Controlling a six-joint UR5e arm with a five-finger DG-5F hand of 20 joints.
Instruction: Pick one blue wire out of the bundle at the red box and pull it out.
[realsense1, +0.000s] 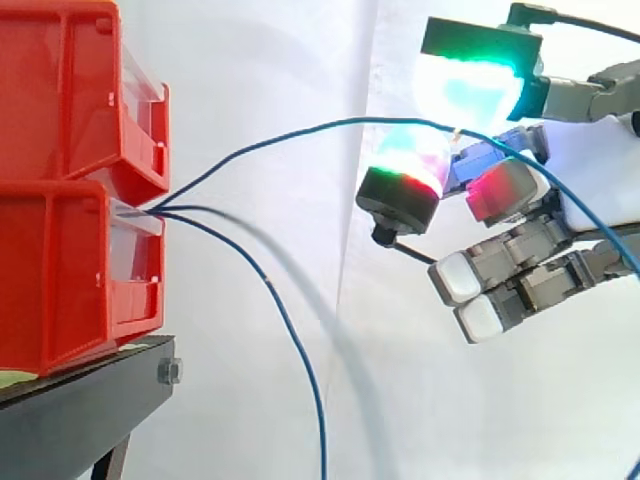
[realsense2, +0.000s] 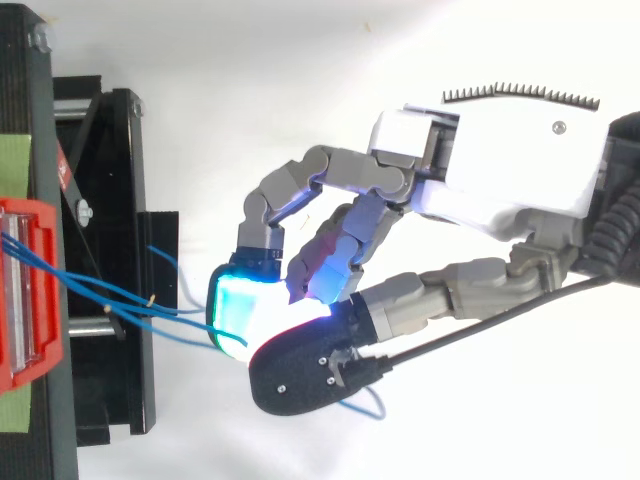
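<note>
Two stacked red bins (realsense1: 60, 270) stand at the left on a black stand (realsense1: 90, 400). A bundle of thin blue wires (realsense2: 100, 290) comes out of the lower bin's front (realsense2: 25, 350). One blue wire (realsense1: 300, 130) arcs up and right to my hand (realsense1: 600, 170), where it is pinched between the green-cyan glowing thumb pad (realsense1: 470, 85) and a red-green glowing fingertip (realsense1: 410, 165). Past the pinch it trails down across the palm. The other fingers are curled below and hold nothing. From above, my hand (realsense2: 500, 170) hovers right of the stand, curled on the wire.
Another blue wire (realsense1: 300, 360) droops from the bin down past the stand's edge. The white curtain (realsense1: 250, 60) backs the scene. The stand's black frame (realsense2: 110, 200) lies between the bin and my hand.
</note>
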